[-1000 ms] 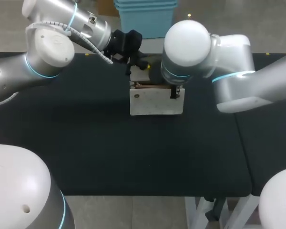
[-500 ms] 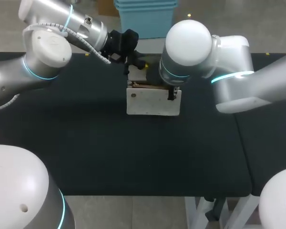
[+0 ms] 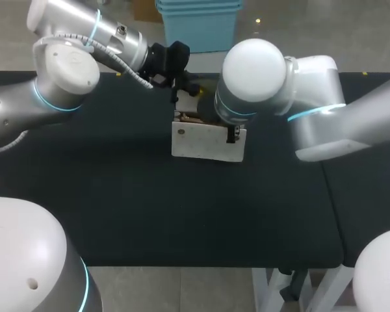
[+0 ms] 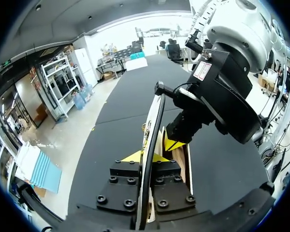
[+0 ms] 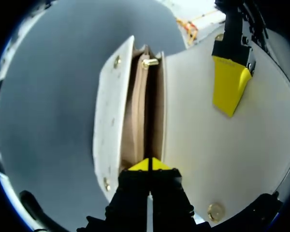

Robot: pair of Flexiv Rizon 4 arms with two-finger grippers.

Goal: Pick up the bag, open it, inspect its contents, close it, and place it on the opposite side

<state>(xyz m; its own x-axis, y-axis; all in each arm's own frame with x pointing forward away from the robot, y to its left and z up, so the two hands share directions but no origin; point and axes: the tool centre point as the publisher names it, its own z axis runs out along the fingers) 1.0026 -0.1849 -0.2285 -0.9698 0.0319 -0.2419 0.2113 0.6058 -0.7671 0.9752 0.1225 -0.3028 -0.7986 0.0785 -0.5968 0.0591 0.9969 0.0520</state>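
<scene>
The white bag (image 3: 205, 143) stands mid-table with its flap lifted. My left gripper (image 3: 185, 90) is behind it, shut on the raised flap (image 4: 152, 123), which runs edge-on between its yellow tips (image 4: 146, 156). My right gripper (image 3: 233, 132) hangs over the bag's right end. In the right wrist view its tips (image 5: 149, 165) are pressed together on the rim of the mouth. The tan lining (image 5: 137, 113) shows inside, and no contents are visible. One yellow finger of the left gripper (image 5: 229, 85) lies against the white flap (image 5: 208, 150).
The black table (image 3: 117, 195) spreads wide to the left, right and front of the bag. The right arm's large white joint (image 3: 253, 71) hides the bag's rear right part.
The bag and both grippers have shifted a little to the left, and the bag now sits slightly tilted. Both grips are unchanged.
</scene>
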